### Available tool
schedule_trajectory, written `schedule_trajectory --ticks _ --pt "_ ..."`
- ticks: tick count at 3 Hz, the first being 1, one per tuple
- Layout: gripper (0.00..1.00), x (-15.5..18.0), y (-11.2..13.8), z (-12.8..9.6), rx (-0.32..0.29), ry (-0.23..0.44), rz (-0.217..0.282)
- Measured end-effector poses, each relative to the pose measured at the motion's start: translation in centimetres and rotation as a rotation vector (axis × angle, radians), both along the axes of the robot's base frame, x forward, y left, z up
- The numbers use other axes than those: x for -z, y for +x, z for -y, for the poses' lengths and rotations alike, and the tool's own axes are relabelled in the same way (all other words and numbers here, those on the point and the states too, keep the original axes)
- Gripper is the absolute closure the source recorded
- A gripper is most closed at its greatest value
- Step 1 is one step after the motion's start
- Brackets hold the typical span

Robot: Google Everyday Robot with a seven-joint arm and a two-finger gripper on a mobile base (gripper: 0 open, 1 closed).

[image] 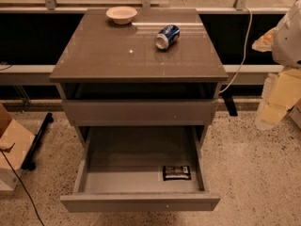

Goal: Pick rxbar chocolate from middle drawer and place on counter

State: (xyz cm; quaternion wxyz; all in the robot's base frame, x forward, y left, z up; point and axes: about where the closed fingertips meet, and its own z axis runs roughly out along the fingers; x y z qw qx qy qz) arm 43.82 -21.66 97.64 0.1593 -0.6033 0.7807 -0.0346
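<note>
The rxbar chocolate [177, 173], a flat black wrapper with white lettering, lies on the floor of the middle drawer [141, 202], near its front right corner. The drawer is pulled out wide. The glossy grey-brown counter [113, 55] tops the cabinet. My gripper [274, 108] hangs at the right edge of the view. It is to the right of the cabinet, higher than the shut drawer front, well away from the bar and holding nothing that I can see.
A blue soda can [167, 36] lies on its side at the counter's back right. A pale bowl [122, 15] stands at the back. A shut grey drawer front [141, 111] sits above the open one. A cardboard box [11, 147] stands on the floor at left.
</note>
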Motion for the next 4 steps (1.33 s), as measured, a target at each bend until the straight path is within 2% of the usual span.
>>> schedule_trajectory --ticks 1,2,3,4 --pt "0.00 0.0 0.0 0.0 0.000 0.000 0.000" --pt "0.00 1.5 0.3 -2.0 0.015 0.085 -0.003" --pt "0.00 4.3 1.3 -4.8 0.045 0.175 -0.036" --pt "0.00 7.7 3.0 -7.1 0.089 0.238 -0.063"
